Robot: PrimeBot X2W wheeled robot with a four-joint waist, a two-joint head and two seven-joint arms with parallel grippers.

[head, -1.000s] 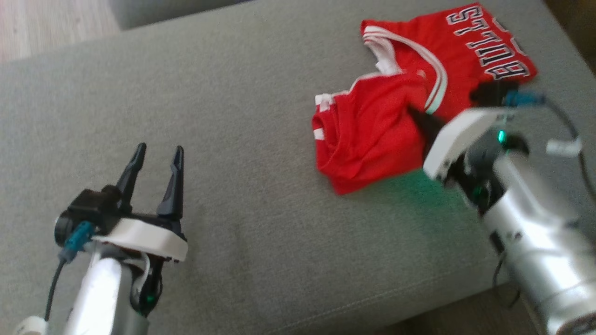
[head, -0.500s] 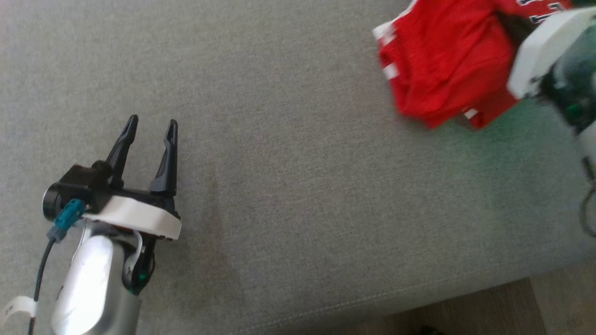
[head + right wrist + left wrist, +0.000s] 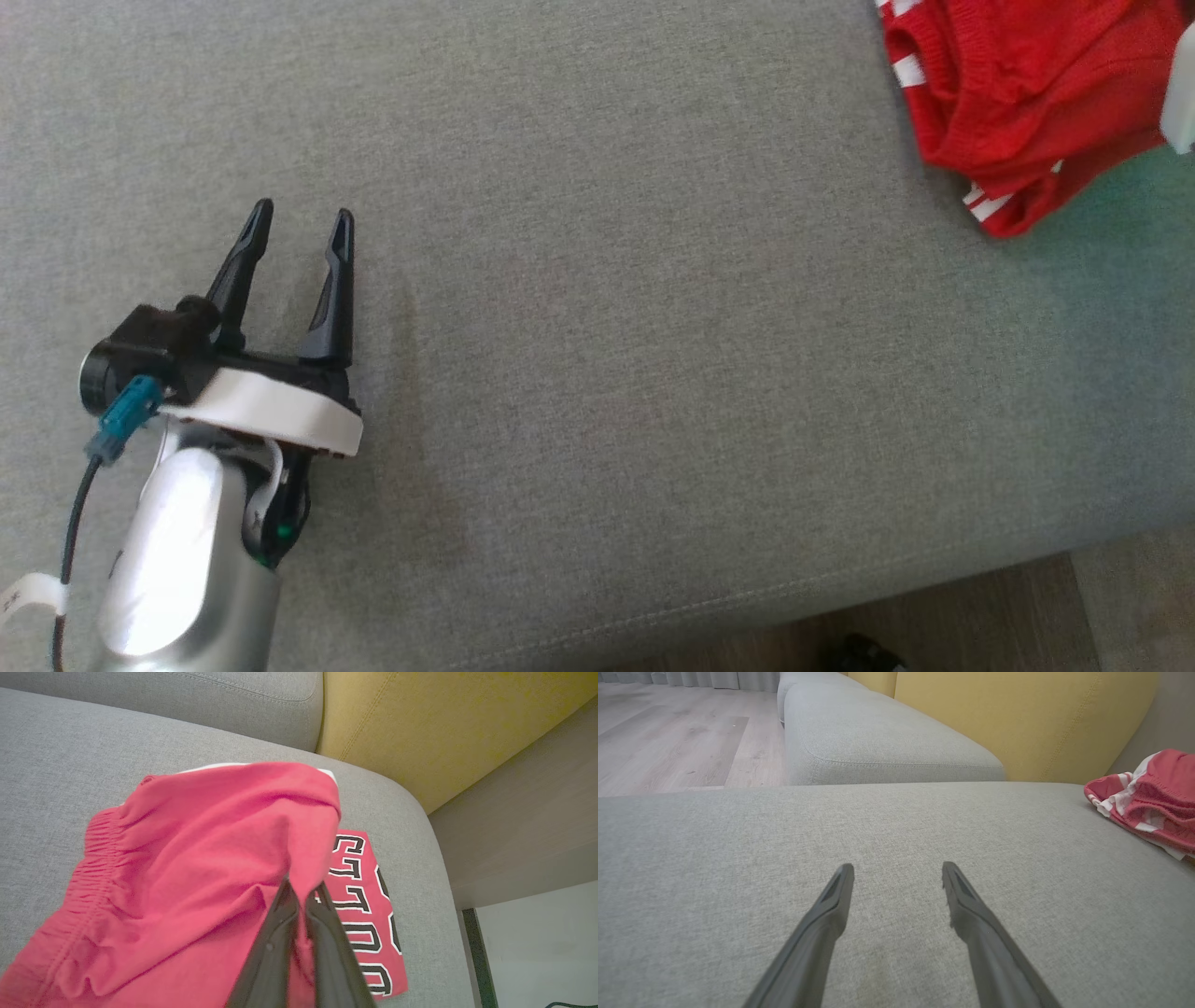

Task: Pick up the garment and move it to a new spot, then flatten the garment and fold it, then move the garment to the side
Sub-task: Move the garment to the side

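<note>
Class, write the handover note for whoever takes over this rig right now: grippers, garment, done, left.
Left gripper: open, empty, over the grey fabric sofa cushion.
Right gripper: shut on a fold of the red jersey shorts with white trim and black lettering.
Shorts: bunched at the cushion's right end, near the yellow backrest.
Done: grasp made.
To do: carry to a new spot, flatten, fold, move aside.

The left tool [image 3: 302, 210] sits at the lower left of the head view, its two dark fingers [image 3: 331, 280] spread apart, pointing up and holding nothing. Its silver forearm [image 3: 177, 560] rises from the bottom edge to a white wrist collar [image 3: 266, 415]. In the left wrist view the left tool [image 3: 898, 865] gapes wide. The right tool [image 3: 303, 886] has its fingers pressed together, pinching a fold of the garment [image 3: 187, 858].
</note>
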